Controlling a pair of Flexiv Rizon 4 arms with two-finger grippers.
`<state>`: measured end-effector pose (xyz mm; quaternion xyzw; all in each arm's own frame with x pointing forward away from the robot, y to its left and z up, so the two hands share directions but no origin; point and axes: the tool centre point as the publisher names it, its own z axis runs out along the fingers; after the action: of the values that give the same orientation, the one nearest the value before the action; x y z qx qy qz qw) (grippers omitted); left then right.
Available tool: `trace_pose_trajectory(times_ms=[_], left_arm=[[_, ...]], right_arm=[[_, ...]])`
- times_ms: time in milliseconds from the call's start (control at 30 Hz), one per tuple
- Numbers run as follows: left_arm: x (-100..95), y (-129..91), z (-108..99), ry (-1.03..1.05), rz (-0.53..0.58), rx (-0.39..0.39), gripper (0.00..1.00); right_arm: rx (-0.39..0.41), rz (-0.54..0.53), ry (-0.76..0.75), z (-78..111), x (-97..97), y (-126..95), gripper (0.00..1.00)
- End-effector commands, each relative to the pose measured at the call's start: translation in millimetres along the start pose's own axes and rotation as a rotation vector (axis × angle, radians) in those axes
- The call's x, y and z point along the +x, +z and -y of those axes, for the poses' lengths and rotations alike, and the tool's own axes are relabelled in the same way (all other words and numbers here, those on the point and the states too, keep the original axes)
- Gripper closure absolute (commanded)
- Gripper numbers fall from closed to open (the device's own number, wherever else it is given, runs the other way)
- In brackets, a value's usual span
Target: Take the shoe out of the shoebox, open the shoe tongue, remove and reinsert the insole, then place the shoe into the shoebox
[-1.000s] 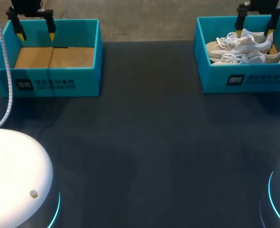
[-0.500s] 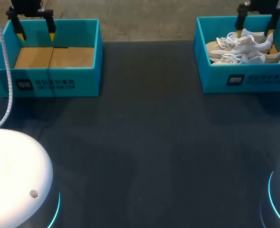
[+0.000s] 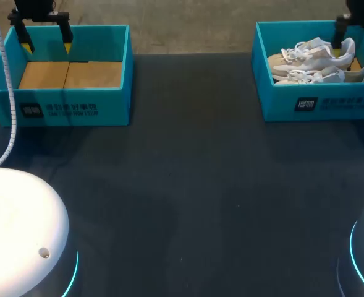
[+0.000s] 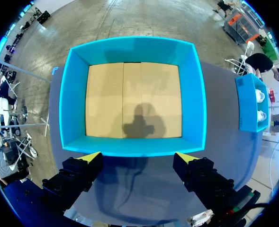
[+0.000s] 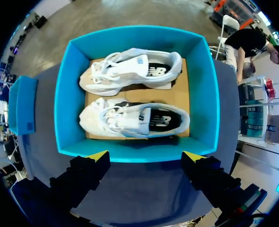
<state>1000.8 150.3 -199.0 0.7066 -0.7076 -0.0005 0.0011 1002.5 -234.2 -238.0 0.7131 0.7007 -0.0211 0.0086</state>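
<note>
Left gripper (image 3: 46, 44) hangs over the far edge of the left shoebox (image 3: 58, 108), fingers pointing down and spread wide, nothing between them. The left wrist view shows the same wide gap (image 4: 138, 157), with that box's cardboard floor (image 4: 132, 99) ahead of the tips. Right gripper (image 3: 355, 48) hangs over the far right part of the right shoebox (image 3: 330, 102), also spread wide and holding nothing (image 5: 146, 155). Both shoes lie in the right shoebox, toes left: far shoe (image 3: 311, 54), near shoe (image 3: 311, 75). Both arms are cut off at the head view's far edge. The right gripper's right finger is clipped at the right edge, and its left finger covers part of the far shoe's heel.
</note>
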Motion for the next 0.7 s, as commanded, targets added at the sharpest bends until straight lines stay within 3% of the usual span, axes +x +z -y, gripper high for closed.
trace_pose_trajectory(times_ms=[33,400,700], left_arm=[[0.1,0.2,-0.3,0.0,0.0,0.0,0.0],[0.1,0.2,-0.3,0.0,0.0,0.0,0.0],[0.1,0.2,-0.3,0.0,0.0,0.0,0.0]], right_arm=[[0.008,0.011,0.005,-5.7,-13.3,11.6,0.0],[0.008,0.015,-0.011,-17.6,-45.4,37.3,0.0],[0.039,0.048,-0.051,-31.1,-58.0,59.4,0.0]])
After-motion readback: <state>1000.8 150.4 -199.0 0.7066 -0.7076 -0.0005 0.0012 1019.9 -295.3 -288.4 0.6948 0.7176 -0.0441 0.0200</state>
